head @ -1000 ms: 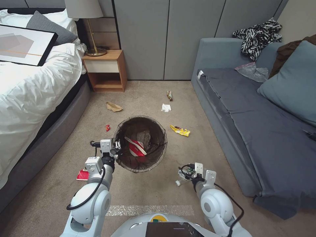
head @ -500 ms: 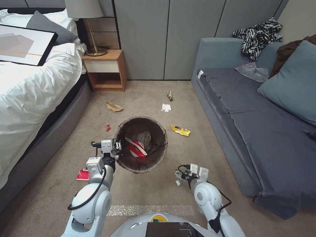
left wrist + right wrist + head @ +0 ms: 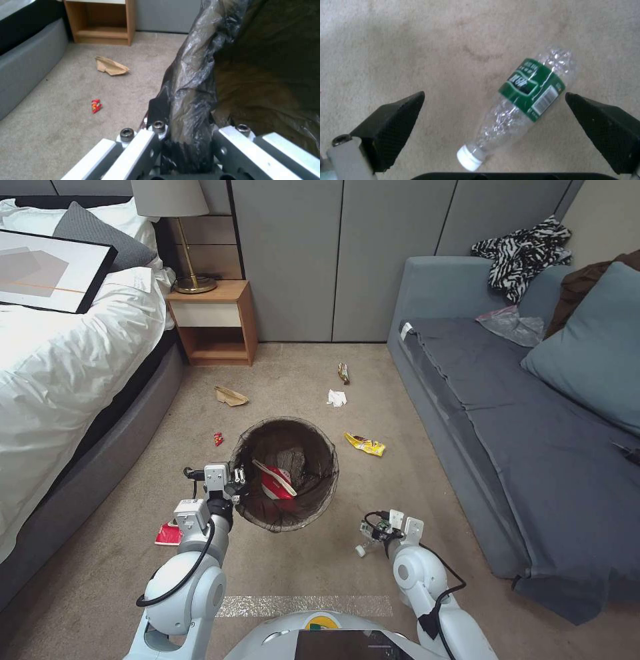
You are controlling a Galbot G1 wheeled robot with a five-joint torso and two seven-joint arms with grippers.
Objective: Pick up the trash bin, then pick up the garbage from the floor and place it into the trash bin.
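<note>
The left gripper (image 3: 235,483) is clamped on the near-left rim of the trash bin (image 3: 313,507), pinching its dark bag liner (image 3: 193,100) between closed jaws; a red paper cup (image 3: 275,481) lies inside the bin. The right gripper (image 3: 493,120) hangs low over the carpet (image 3: 300,567) with its jaws spread wide on either side of a crushed, green-labelled clear bottle (image 3: 523,100) lying flat, untouched. A yellow wrapper (image 3: 365,445) lies to the right of the bin; a white tissue (image 3: 337,398) and brown paper scrap (image 3: 231,396) lie beyond it
</note>
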